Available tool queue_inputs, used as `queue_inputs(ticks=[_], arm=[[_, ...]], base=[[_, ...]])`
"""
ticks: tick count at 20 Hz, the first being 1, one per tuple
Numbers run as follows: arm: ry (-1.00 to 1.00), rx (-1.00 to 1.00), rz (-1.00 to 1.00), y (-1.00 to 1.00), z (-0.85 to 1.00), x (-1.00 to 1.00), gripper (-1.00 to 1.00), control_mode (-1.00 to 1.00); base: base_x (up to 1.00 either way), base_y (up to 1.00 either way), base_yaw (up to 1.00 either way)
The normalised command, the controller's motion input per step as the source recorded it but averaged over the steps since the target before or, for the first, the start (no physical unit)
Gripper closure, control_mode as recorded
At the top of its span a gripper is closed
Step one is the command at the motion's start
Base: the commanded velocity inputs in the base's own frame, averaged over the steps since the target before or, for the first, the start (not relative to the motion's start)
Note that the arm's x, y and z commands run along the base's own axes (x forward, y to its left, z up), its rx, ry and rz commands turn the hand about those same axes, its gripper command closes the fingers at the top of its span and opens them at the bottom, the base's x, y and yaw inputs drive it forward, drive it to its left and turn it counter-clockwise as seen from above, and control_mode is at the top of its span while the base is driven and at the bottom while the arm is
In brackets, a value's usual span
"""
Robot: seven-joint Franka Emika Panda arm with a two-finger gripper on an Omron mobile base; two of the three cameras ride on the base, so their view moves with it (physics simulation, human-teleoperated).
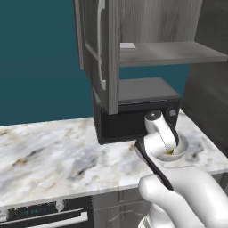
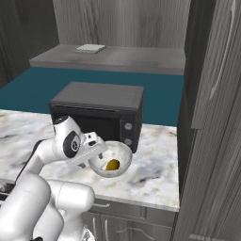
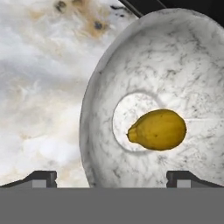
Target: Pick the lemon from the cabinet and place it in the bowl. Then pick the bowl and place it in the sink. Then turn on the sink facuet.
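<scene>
The lemon already lies in the bowl, which sits on the countertop just before the microwave. Left to do: carry the bowl to the sink, then open the faucet. The arm bends low, and the claw hovers above the bowl's near rim, fingers apart, gripping nothing.

A: Where is the lemon?
B: Inside the bowl. The bowl sits on the worktop, right in front of the black microwave.
A: And the claw?
B: It is at the bowl's left rim. It grips nothing.
A: What's up high?
B: A grey shelf with a flat white thing.
</scene>
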Motion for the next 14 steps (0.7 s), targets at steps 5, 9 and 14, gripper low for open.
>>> queue_inputs(ticks=[5, 9, 14], arm=[[0.0, 0.0, 0.02, -0.05, -0.5, 0.0, -1.0, -1.0], [0.0, 0.0, 0.02, 0.0, -0.49, 0.0, -1.0, -1.0], [0.0, 0.0, 0.02, 0.0, -0.55, 0.0, -1.0, -1.0]], base=[[0.0, 0.0, 0.0], [0.0, 0.0, 0.0], [0.0, 0.0, 0.0]])
